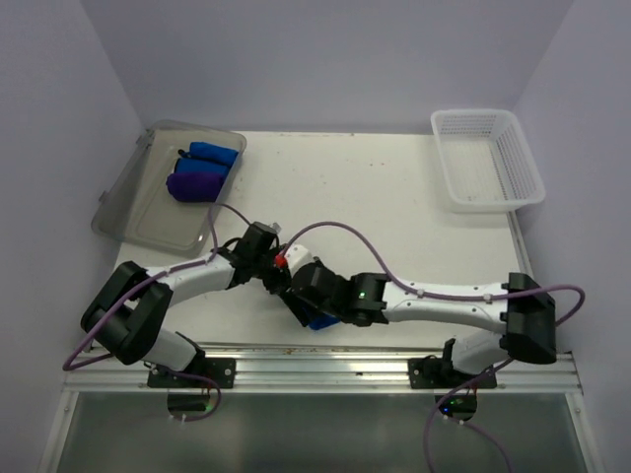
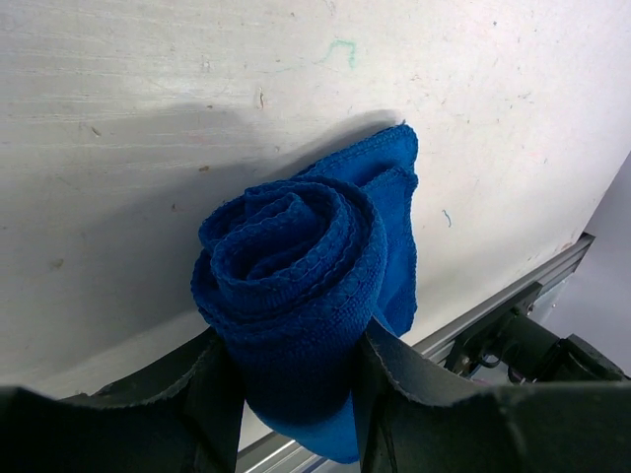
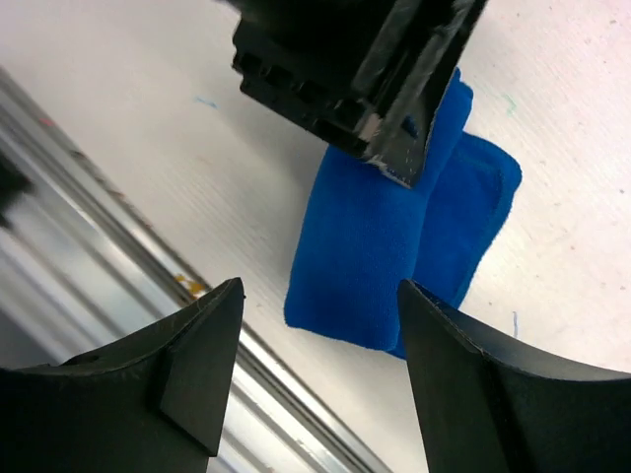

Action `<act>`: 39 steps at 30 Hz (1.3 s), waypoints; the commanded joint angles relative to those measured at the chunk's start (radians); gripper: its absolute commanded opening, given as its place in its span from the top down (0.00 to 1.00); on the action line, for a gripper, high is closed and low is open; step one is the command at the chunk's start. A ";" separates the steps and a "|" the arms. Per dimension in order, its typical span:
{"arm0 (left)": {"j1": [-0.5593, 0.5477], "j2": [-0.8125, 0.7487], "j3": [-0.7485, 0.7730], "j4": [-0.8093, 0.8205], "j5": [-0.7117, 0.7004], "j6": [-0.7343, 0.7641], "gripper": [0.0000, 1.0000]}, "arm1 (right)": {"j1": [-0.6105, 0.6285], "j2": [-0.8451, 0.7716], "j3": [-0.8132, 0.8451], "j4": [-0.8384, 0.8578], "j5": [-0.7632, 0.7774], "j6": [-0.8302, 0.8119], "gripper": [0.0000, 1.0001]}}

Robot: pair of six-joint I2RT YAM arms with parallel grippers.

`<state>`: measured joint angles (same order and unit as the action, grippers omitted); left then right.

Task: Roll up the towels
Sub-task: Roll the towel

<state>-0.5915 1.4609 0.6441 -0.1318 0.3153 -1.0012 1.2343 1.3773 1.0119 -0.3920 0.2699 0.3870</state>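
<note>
A rolled blue towel lies near the table's front edge. It also shows in the top view and the right wrist view. My left gripper is shut on one end of the roll, with a finger pressed on each side. In the top view the left gripper sits just left of the right one. My right gripper is open and empty, hovering just above the towel's other end; it also shows in the top view. The left gripper's body covers the towel's far end in the right wrist view.
A clear plastic bin at the back left holds two blue rolls and a purple roll. A white basket stands at the back right. The metal rail runs along the front edge, close to the towel.
</note>
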 commanded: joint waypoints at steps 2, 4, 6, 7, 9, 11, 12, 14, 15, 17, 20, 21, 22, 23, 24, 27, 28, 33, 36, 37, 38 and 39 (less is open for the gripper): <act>-0.004 -0.014 0.043 -0.045 -0.016 0.030 0.56 | 0.119 0.193 0.115 -0.174 0.333 -0.077 0.32; -0.002 -0.013 0.045 -0.046 -0.015 0.030 0.56 | 0.142 0.245 0.158 -0.194 0.377 -0.062 0.32; -0.004 -0.014 0.046 -0.049 -0.016 0.029 0.56 | 0.151 0.314 0.180 -0.202 0.399 -0.031 0.33; -0.002 -0.013 0.046 -0.048 -0.016 0.030 0.56 | 0.152 0.337 0.183 -0.202 0.403 -0.013 0.34; -0.002 -0.011 0.046 -0.049 -0.016 0.029 0.56 | 0.157 0.394 0.194 -0.205 0.416 0.038 0.36; -0.002 -0.008 0.043 -0.051 -0.018 0.027 0.55 | 0.160 0.422 0.197 -0.200 0.440 0.074 0.43; -0.004 -0.007 0.042 -0.051 -0.016 0.027 0.55 | 0.159 0.454 0.208 -0.203 0.454 0.084 0.51; -0.002 -0.008 0.042 -0.051 -0.016 0.027 0.54 | 0.160 0.486 0.221 -0.231 0.477 0.111 0.59; -0.002 -0.011 0.042 -0.052 -0.016 0.026 0.53 | 0.159 0.505 0.229 -0.241 0.488 0.116 0.67; -0.004 -0.016 0.046 -0.058 -0.015 0.029 0.48 | 0.157 0.508 0.223 -0.243 0.488 0.137 0.73; 0.001 -0.037 0.055 -0.074 -0.019 0.035 0.40 | 0.123 0.435 0.151 -0.171 0.396 0.157 0.79; 0.002 -0.057 0.057 -0.074 -0.021 0.036 0.33 | 0.111 0.399 0.086 -0.136 0.361 0.159 0.80; 0.005 -0.068 0.057 -0.077 -0.024 0.038 0.29 | 0.079 0.367 0.052 -0.067 0.283 0.164 0.81; 0.013 -0.080 0.055 -0.078 -0.025 0.036 0.26 | 0.062 0.297 0.016 -0.027 0.240 0.168 0.81; 0.019 -0.105 0.057 -0.080 -0.027 0.038 0.21 | 0.047 0.260 -0.060 0.049 0.195 0.174 0.81; 0.044 -0.151 0.058 -0.078 -0.035 0.033 0.16 | -0.024 0.139 -0.194 0.193 0.022 0.205 0.82; 0.045 -0.160 0.058 -0.078 -0.036 0.033 0.15 | -0.053 0.109 -0.222 0.221 -0.044 0.232 0.82; 0.047 -0.165 0.052 -0.056 0.000 0.033 0.15 | -0.168 -0.010 -0.419 0.478 -0.265 0.334 0.81; 0.038 -0.162 0.016 0.007 0.039 0.030 0.16 | -0.228 -0.032 -0.499 0.620 -0.398 0.415 0.81; 0.033 -0.157 0.000 0.020 0.048 0.030 0.15 | -0.252 -0.032 -0.515 0.655 -0.423 0.455 0.81; 0.024 -0.143 -0.006 0.030 0.057 0.030 0.15 | -0.262 -0.030 -0.532 0.692 -0.451 0.472 0.81; 0.018 -0.136 -0.014 0.053 0.071 0.029 0.16 | -0.269 -0.026 -0.555 0.749 -0.490 0.490 0.80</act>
<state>-0.5541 1.3117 0.6556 -0.1623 0.3283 -0.9836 0.9806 1.3373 0.5201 0.1719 -0.0101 0.7544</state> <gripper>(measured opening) 0.847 0.293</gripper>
